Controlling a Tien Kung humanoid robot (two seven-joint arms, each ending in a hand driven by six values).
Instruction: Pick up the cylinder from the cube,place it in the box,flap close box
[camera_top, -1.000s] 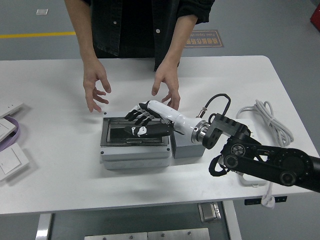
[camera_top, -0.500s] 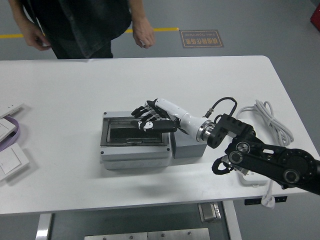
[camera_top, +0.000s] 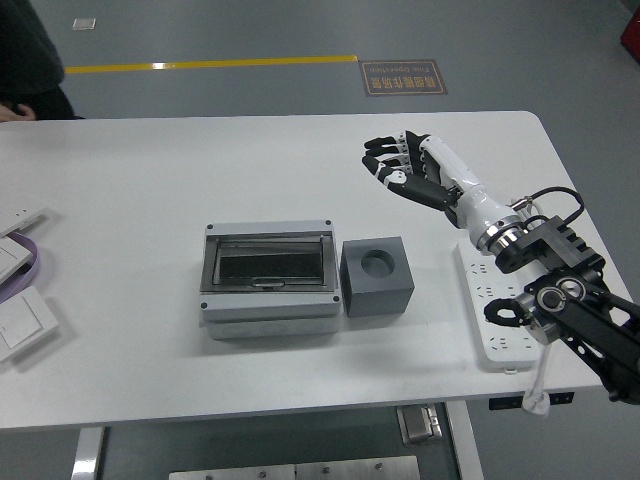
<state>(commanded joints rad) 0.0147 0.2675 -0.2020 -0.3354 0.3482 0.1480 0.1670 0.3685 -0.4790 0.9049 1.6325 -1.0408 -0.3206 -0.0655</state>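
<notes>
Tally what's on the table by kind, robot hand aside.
Grey box with closed clear flap: 1
Grey cube with empty round socket: 1
White power strip: 1
White switch plates at the left edge: 3, partly cut off
Purple round item at the left edge: 1
Total: 7
No cylinder shows. The right hand hovers open and holds nothing.

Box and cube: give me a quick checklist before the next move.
1. Box flap shut: ok, its clear lid lies flat.
2. Cylinder inside box: cannot tell, the lid is too dark to see through.
3. Cube hole empty: ok.
4. Right hand clear of box: ok, raised at the far right, fingers half open, holding nothing.
5. Left hand: cannot tell, out of view.
6. Person away from the work area: ok, only at the top left corner.
</notes>
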